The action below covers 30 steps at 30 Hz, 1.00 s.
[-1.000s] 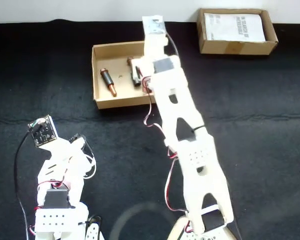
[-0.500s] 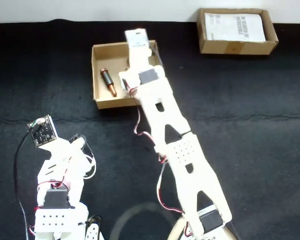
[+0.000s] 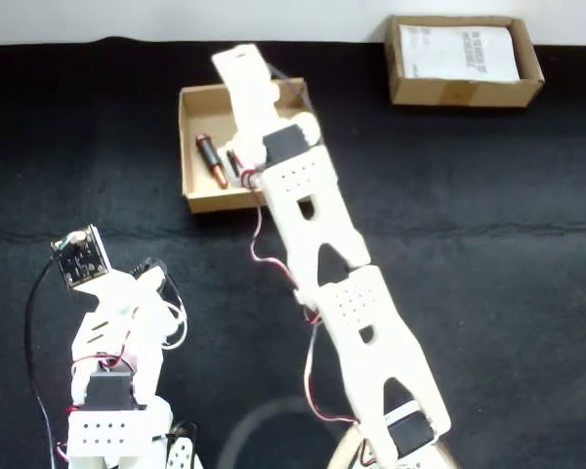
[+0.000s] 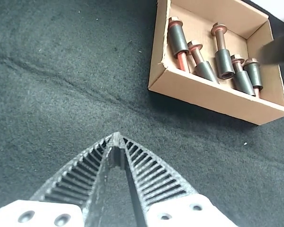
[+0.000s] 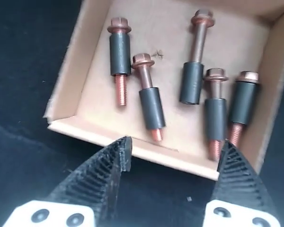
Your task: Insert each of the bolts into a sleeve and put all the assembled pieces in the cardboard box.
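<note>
While the right gripper is hanging just over the near wall of the shallow open brown cardboard box, its black ribbed jaws are standing wide apart and are holding nothing. In the high view this box is lying at about 11 o'clock from the middle of the black cloth, and the white right arm is stretching over it. Five copper-coloured bolts, each one sitting in a dark grey cylindrical sleeve, are lying flat on the box floor, close side by side, two toward one wall and three toward the other. The left gripper is hanging over the cloth at about 9 o'clock, well apart from the box, with its jaws pressed together and empty. I am judging that these pieces are metal: stiff, smooth, rather heavy for their size, and round, so they are likely to roll. The sleeve is probably sitting loose on the shank, so a pinch across the middle of the sleeve, with the piece kept level, seems safest; otherwise the bolt may be sliding out. A second cardboard box with white paper inside is sitting at 1 o'clock.
</note>
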{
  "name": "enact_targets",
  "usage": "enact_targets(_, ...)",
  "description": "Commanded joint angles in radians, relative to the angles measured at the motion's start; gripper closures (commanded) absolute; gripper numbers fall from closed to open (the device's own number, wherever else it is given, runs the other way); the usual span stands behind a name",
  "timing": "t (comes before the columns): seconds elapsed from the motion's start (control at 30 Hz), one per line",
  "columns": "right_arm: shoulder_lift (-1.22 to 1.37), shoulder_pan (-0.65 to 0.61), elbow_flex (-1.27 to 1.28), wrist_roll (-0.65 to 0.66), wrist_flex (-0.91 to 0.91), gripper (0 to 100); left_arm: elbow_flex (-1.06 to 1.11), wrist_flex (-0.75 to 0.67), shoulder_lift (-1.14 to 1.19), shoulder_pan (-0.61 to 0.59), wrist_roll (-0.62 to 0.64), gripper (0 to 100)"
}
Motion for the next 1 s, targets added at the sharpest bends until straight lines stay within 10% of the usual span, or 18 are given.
enact_targets(0.0, -0.214, -0.004, -0.130, 0.011, 0.067, 73.5, 0.027, -0.012, -0.010, -0.007, -0.003, 99)
enact_targets(0.37, -0.565, 0.015, -0.050, 0.023, 0.073, 73.5, 0.027, -0.012, -0.008, -0.008, -0.003, 99)
enact_targets(0.97, -1.514, 0.090, 1.248, 0.060, 0.070, 73.5, 0.027, -0.011, -0.008, -0.008, -0.003, 99)
